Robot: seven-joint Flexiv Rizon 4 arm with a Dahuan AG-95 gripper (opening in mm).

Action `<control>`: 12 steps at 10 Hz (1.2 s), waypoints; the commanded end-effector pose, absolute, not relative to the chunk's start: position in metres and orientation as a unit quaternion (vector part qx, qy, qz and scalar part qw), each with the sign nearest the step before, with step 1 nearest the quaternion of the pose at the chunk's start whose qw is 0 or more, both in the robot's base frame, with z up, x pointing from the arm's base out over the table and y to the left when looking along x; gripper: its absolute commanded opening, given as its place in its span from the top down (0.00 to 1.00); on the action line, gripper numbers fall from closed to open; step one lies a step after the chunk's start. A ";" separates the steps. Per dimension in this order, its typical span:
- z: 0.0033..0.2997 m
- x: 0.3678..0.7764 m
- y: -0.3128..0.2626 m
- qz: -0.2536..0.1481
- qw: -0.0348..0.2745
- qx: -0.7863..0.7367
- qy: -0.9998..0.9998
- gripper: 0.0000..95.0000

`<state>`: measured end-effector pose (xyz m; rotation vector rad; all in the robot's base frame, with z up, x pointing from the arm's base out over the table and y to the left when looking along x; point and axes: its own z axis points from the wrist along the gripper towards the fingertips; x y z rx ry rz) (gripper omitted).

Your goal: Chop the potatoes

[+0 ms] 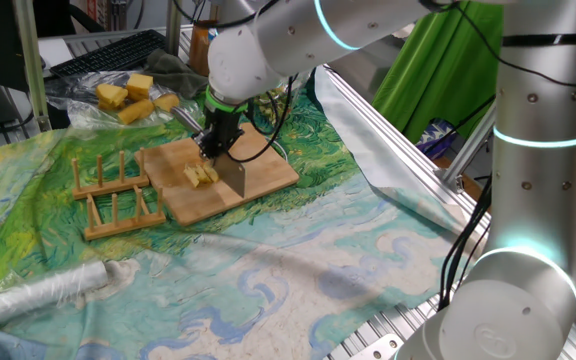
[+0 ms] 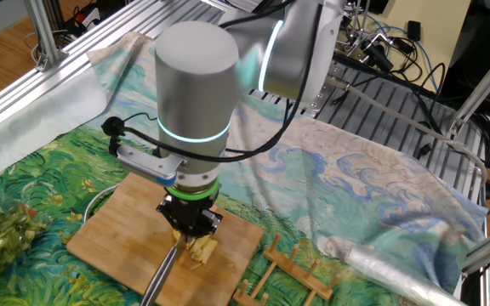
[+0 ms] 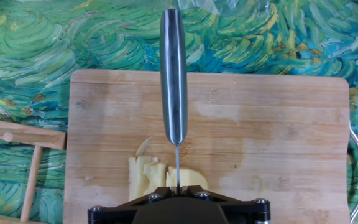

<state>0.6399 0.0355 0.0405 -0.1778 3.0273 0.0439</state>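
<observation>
The potatoes (image 3: 146,175) are a cluster of thin pale-yellow slices on the wooden board (image 3: 260,137). My gripper (image 3: 176,189) is shut on a steel knife (image 3: 174,74) by its thin blade. The handle points away from the hand. The blade stands edge-down in the slices, at the right side of the cluster. In one fixed view the gripper (image 1: 218,142) hangs over the potatoes (image 1: 200,175), and the knife (image 1: 236,178) is held in it. In the other fixed view the potatoes (image 2: 201,248) lie right under the gripper (image 2: 190,225).
A wooden slotted rack (image 1: 118,195) stands just left of the board. Larger yellow chunks (image 1: 133,95) lie on plastic at the back. A rolled plastic sheet (image 1: 48,290) lies in front. Green scraps (image 2: 7,229) sit beside the board. A metal loop (image 3: 356,168) handle is fixed to the board's edge.
</observation>
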 end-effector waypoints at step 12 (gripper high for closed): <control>0.051 0.632 0.032 0.008 0.042 -0.052 0.998 1.00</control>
